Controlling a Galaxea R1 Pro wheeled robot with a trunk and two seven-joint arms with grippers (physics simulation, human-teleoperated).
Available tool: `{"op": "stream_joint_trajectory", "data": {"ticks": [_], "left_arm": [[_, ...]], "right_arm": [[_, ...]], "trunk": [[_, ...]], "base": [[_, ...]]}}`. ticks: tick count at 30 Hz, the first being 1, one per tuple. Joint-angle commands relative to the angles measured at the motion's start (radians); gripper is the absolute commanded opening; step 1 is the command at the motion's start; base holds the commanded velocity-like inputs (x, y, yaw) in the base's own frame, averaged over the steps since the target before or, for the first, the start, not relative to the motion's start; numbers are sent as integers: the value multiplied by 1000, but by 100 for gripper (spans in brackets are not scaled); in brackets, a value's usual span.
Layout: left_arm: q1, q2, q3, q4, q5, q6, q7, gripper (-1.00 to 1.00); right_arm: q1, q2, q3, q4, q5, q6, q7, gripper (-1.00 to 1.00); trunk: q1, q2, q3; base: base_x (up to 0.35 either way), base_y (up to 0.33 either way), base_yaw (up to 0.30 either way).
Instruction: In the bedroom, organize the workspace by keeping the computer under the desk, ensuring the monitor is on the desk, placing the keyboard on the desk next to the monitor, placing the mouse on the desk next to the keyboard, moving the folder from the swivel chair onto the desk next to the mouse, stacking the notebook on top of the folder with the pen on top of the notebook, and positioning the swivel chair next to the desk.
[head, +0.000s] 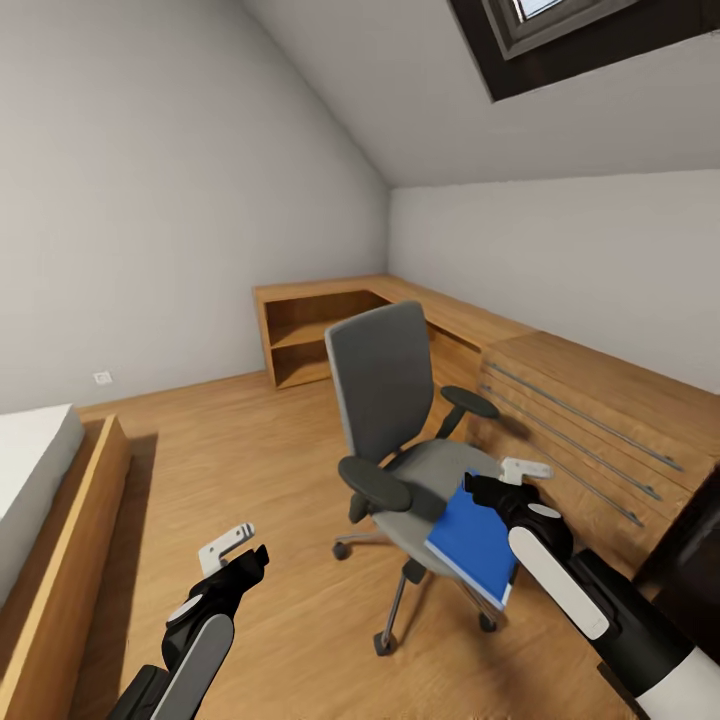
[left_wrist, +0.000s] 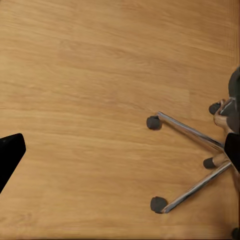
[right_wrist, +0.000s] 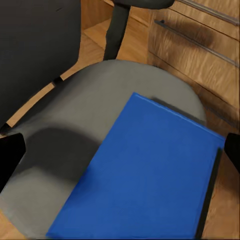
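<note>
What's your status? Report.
Right gripper jaws open over folder, no grip. Folder on swivel chair seat. Left gripper idle, empty. Armrest beside folder.

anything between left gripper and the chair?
No, just bare wood floor between the left gripper and the swivel chair, per head view.

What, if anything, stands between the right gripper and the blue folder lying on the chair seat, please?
Nothing visible does. The right gripper hangs just above the folder, which lies flat and uncovered on the swivel chair seat; the armrests sit off to the sides, and the open fingers frame only folder and seat.
</note>
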Motion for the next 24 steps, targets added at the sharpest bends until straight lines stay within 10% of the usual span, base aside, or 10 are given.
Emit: {"op": "stream_joint_trajectory", "data": {"ticks": [1, 14, 18, 24], "left_arm": [[-1, 1, -1, -2, 5, 3, 8, 100], [-1, 0, -2, -23, 3, -2, 12, 100], [-1, -2, -6, -41, 3, -3, 14, 100], [-1, -2, -10, -43, 3, -2, 14, 100]], "right_arm": [[-2, 0, 3, -1, -6, 3, -8, 100], [-2, -2, -4, 8, -8, 4, 8, 100], [-2, -7, -24, 54, -82, 3, 72, 100], [-2, -13, -185, 182, -231, 10, 196, 100]], "trunk": [[0, -1, -1], [0, -1, -1], [15, -29, -13], [38, -71, -32]], "base": [[-107, 19, -193], [-101, 73, -32], [-2, 1, 0], [0, 0, 0]]}}
